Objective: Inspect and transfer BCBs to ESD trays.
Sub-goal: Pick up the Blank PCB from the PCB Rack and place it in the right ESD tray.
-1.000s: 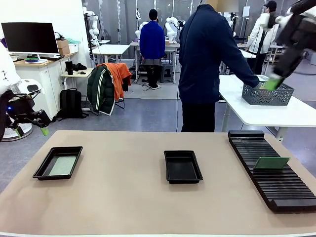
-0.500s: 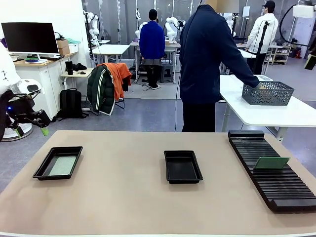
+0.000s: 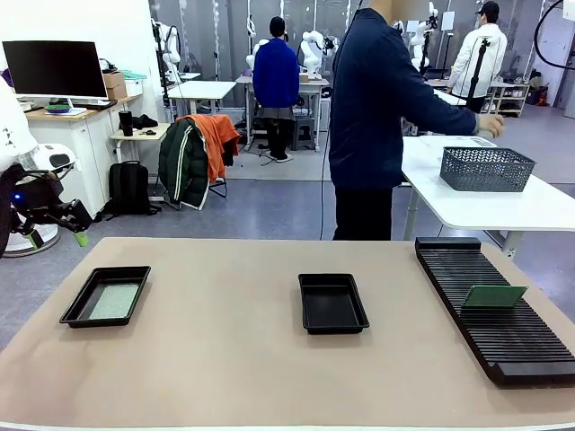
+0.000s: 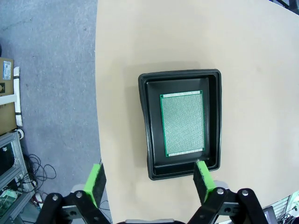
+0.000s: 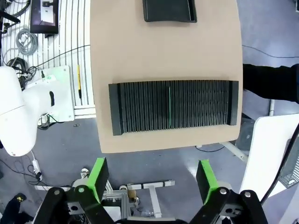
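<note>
BCBs, two in number. One board (image 3: 114, 302) lies flat on the floor of the left ESD tray (image 3: 99, 324). The other board (image 3: 494, 296) stands on edge in a slot of the ribbed rack (image 3: 503, 346) at the right end of the worktop (image 3: 225, 368). The middle ESD tray (image 3: 332, 310) holds nothing.

Both arms are idle. The left tool (image 4: 149, 181) has its jaws spread wide with nothing between them and looks down on the filled tray from near the worktop's edge. The right tool (image 5: 152, 178) is likewise spread wide and unloaded. It sits high above the rack, where the standing board reads as a thin green line. A person (image 3: 373, 99) stands beyond the far edge, turned toward a second worktop that carries a mesh basket (image 3: 485, 169).

Hazards, as judged from this layout:
- The racked board offers only a thin edge, so a descent slightly off line could strike the ribs or tip the board in its slot.
- A pinch taken too near one corner could let the board swing and catch on a tray rim.
- Setting it into the occupied tray would stack board on board.

Markings: no brand, label or print is legible. The board face shows only a regular grid of holes.
</note>
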`<state>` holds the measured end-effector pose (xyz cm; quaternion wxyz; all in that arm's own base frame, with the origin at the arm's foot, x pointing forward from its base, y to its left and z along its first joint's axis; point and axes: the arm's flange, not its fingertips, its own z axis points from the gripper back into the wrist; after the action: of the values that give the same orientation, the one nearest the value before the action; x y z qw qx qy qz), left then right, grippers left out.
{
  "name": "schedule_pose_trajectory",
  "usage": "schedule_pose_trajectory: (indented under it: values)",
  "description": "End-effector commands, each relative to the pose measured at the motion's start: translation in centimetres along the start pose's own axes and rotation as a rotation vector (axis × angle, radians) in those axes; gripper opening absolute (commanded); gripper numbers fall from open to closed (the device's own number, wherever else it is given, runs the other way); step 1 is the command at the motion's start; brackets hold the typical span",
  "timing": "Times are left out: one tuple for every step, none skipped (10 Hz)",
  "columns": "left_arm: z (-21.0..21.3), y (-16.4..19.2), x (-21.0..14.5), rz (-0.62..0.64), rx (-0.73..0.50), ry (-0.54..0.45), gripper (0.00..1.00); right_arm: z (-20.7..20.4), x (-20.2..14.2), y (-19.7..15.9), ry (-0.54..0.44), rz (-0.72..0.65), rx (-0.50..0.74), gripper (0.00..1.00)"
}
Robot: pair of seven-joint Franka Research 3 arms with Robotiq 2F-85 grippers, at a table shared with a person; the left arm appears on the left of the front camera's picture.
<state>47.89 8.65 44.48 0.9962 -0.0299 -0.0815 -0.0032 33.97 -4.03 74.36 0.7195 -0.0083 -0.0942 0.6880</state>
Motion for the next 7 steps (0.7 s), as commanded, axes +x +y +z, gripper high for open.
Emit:
schedule_pose_trajectory:
  values:
    - [-0.2,-0.1,-0.1,0.001,0.000,-0.006,1.00,-0.3,0.5,0.0,-0.003,0.009,0.006,1.00]
    - [-0.2,-0.1,-0.1,0.001,0.000,-0.006,1.00,-0.3,0.5,0.0,-0.003,0.009,0.006,1.00]
    - [-0.2,-0.1,-0.1,0.001,0.000,-0.006,1.00,-0.3,0.5,0.0,-0.003,0.009,0.006,1.00]
    - [-0.2,-0.1,-0.1,0.001,0.000,-0.006,1.00,-0.3,0.5,0.0,-0.003,0.009,0.006,1.00]
    - [-0.2,-0.1,-0.1,0.001,0.000,-0.006,1.00,-0.1,0.4,-0.1,0.003,0.007,0.003,1.00]
    - [-0.2,-0.1,-0.1,0.001,0.000,-0.006,1.00,-2.5,0.1,-0.8,-0.025,0.032,0.003,1.00]
    - [-0.2,-0.1,-0.1,0.001,0.000,-0.006,1.00,-5.1,-0.3,-1.4,-0.037,0.051,-0.013,1.00]
